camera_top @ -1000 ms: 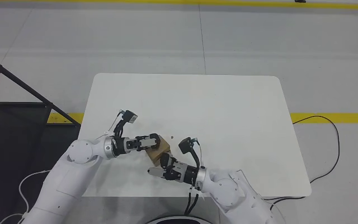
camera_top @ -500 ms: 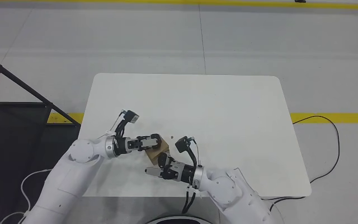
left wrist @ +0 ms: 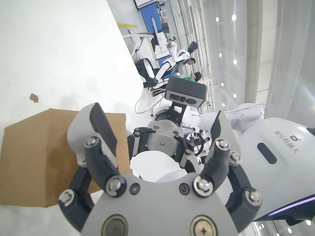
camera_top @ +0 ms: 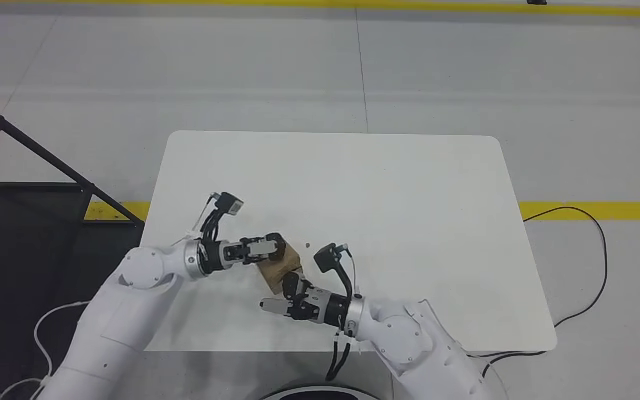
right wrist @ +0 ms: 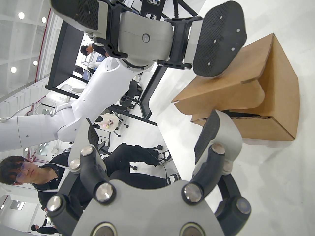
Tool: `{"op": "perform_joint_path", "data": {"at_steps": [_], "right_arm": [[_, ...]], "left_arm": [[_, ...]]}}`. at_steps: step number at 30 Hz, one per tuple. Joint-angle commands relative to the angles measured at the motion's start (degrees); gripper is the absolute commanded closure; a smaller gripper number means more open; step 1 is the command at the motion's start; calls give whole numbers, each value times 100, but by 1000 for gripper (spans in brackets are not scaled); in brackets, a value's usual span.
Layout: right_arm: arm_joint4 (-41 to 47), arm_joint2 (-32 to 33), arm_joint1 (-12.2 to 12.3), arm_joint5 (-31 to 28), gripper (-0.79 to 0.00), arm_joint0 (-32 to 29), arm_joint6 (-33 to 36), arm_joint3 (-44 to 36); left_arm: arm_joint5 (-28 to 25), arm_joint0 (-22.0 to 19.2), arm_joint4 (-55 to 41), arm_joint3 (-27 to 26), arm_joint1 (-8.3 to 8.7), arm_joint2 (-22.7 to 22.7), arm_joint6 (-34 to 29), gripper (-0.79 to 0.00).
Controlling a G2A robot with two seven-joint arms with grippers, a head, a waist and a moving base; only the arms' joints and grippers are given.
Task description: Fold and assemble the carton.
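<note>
The carton (camera_top: 279, 268) sits on the white table (camera_top: 420, 200), at about 8 o'clock from the table's centre in the top view. It is a brown corrugated box, partly closed. In the right wrist view a rounded flap (right wrist: 236, 94) lies across one side, with a dark gap showing beneath it.

Left gripper (camera_top: 262, 246): located at 10 o'clock of the carton in the top view. Its jaws are spread wide and grasp nothing. One pad (right wrist: 219, 37) touches the carton's upper edge; the other pad (right wrist: 73, 1) stands well apart from the carton.

Right gripper (camera_top: 281, 301): located at 6 o'clock of the carton in the top view, facing the left gripper across it. Its jaws are likewise released, with nothing between them. One finger (right wrist: 216, 131) is just beside the flapped side; whether it touches cannot be determined.

A small brown scrap (left wrist: 34, 97) lies on the table near the carton, at 1 o'clock of it in the top view.
</note>
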Motion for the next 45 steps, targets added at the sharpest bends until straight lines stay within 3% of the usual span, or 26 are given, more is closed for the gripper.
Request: {"op": "perform_joint_path", "data": {"at_steps": [1, 15, 28, 37, 45], "right_arm": [[-3, 5, 1, -2, -785, -1, 4, -11], [-64, 128, 33, 2, -785, -111, -51, -183], [229, 704, 159, 300, -785, -675, -282, -776], [130, 1107, 264, 1187, -785, -1074, -39, -1660], [-57, 868, 227, 2670, -785, -681, 560, -2064]], "left_arm": [[34, 10, -6, 43, 10, -56, 21, -785], [232, -21, 161, 302, 39, -161, -27, -785], [191, 37, 148, 233, 25, -114, -17, -785], [184, 130, 200, 54, 20, -76, 15, -785], [148, 182, 168, 1, 2, -1, 27, -785]]}}
